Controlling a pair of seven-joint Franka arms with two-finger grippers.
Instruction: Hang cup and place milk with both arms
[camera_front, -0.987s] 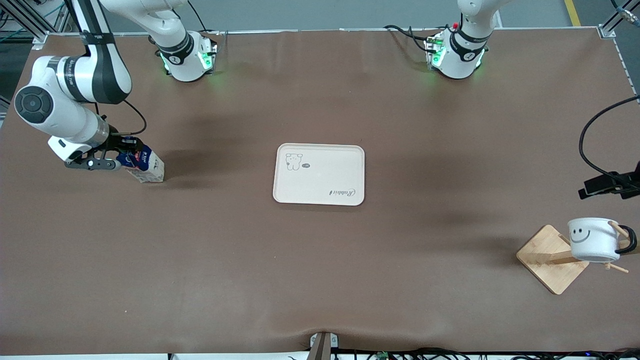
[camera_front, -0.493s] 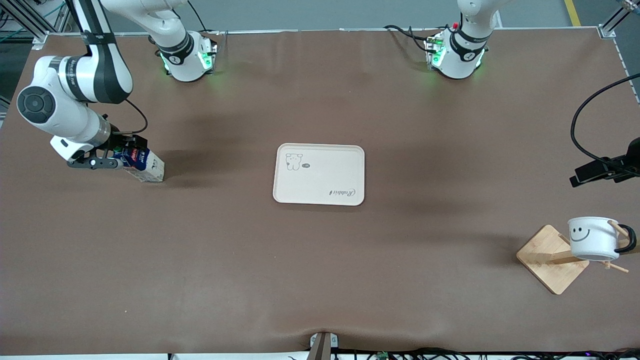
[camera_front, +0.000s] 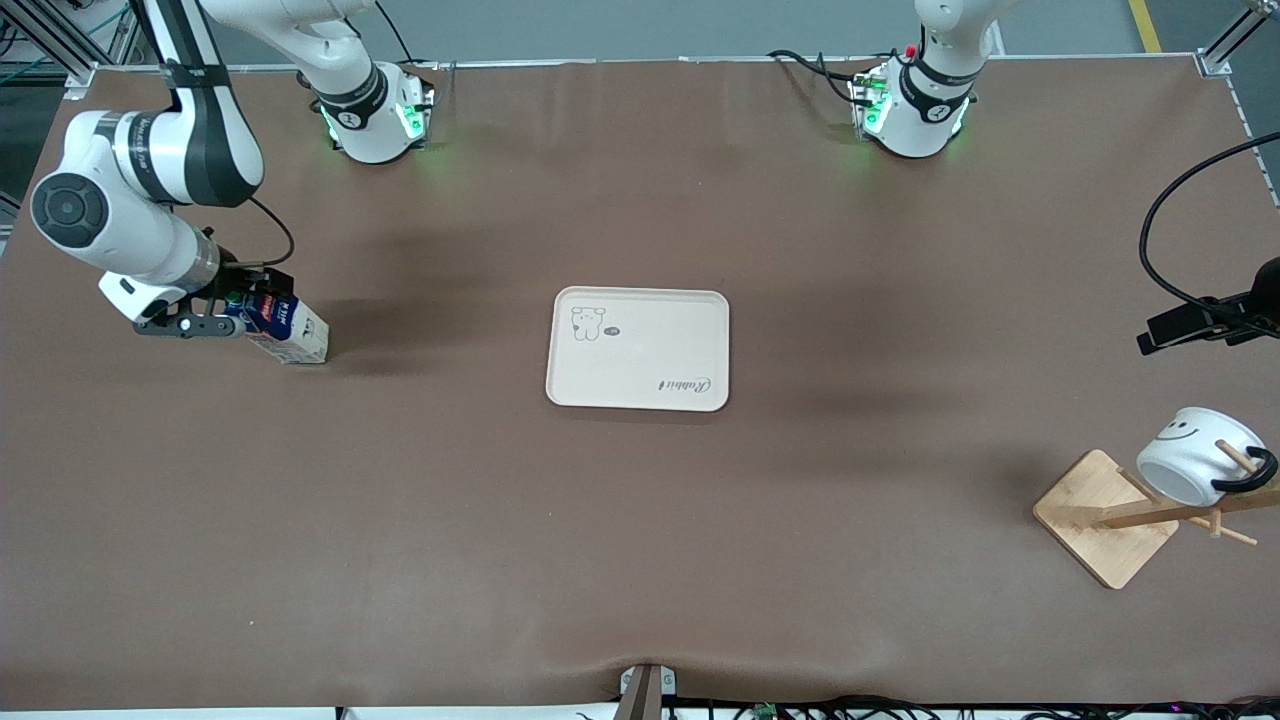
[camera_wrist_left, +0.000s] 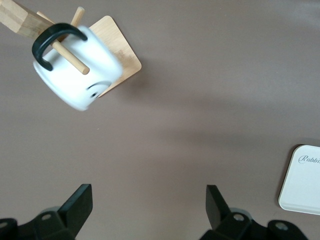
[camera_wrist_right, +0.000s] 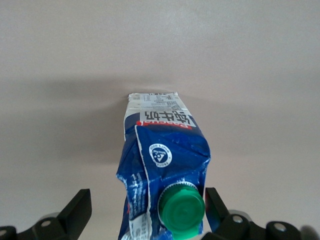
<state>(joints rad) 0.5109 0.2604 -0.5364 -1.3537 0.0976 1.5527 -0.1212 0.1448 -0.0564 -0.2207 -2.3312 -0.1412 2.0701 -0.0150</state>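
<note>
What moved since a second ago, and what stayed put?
The cup tipped over on the wooden rack and now hangs tilted from a peg by its handle. The left gripper, open, drew a little farther away from it. The right gripper stands open around the milk; neither has shifted much. The tray stayed put.

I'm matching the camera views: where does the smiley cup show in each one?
Front view: cup hangs tilted on the wooden rack, at the left arm's end of the table.
Left wrist view: cup on a peg, at the upper left.
Right wrist view: not in it.
Shared landmark: the rack's square base.
</note>
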